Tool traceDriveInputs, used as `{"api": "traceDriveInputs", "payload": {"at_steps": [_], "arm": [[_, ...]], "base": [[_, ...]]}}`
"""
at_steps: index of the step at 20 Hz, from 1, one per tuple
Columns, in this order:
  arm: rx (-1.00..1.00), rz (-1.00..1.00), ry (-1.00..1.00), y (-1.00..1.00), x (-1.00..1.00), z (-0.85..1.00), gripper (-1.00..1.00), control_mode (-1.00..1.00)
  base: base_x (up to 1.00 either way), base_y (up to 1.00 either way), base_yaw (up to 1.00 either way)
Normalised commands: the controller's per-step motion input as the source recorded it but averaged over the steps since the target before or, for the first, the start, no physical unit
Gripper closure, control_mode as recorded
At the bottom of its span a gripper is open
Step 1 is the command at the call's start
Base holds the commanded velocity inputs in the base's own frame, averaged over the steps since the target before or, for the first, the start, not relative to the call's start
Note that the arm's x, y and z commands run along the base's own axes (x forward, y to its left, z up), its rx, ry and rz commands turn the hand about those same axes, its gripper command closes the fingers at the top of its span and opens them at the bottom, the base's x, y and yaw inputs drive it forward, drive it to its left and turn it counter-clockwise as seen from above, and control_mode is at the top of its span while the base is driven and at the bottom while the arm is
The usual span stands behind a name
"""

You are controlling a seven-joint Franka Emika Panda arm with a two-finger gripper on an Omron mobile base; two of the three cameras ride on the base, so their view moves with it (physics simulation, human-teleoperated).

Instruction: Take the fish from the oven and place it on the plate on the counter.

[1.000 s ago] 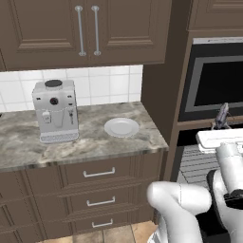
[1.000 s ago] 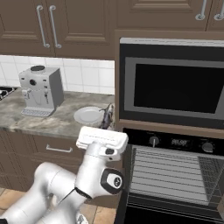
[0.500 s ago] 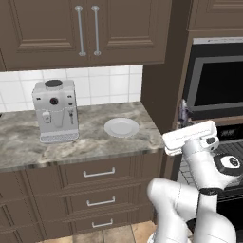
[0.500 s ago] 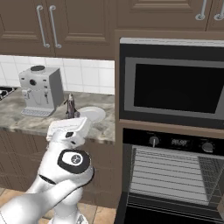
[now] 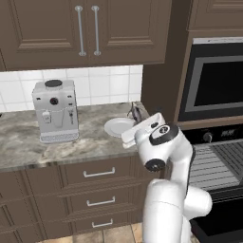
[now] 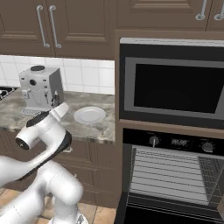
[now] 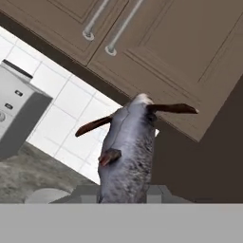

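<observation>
The gripper [image 5: 135, 115] is clamped on the grey fish [image 7: 127, 154], holding it pointing forward in front of the counter [image 5: 28, 147], short of the white plate [image 5: 117, 126]

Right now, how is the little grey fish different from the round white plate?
The slender dark grey fish is long, thin and dark; the round white plate is flat and pale. The fish is held up in the gripper; the plate lies on the marbled stone counter. The plate looks wider.
</observation>
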Motion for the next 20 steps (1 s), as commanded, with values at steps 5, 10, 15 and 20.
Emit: {"api": "traceDriveInputs", "payload": {"at_steps": [5, 10, 15, 20], "arm": [[-0.01, -0.01, 0.36, 0.31, 0.66, -0.01, 1.0, -1.0], [0.0, -0.03, 0.27, 0.0, 0.47, 0.0, 1.0, -1.0], [0.0, -0.03, 0.25, 0.0, 0.35, 0.0, 1.0, -1.0], [0.0, -0.02, 0.19, -0.03, 0.2, -0.15, 1.0, -1.0]], "base": [[0.0, 0.0, 0.0], [0.0, 0.0, 0.0], [0.0, 0.0, 0.0], [0.0, 0.0, 0.0]]}}
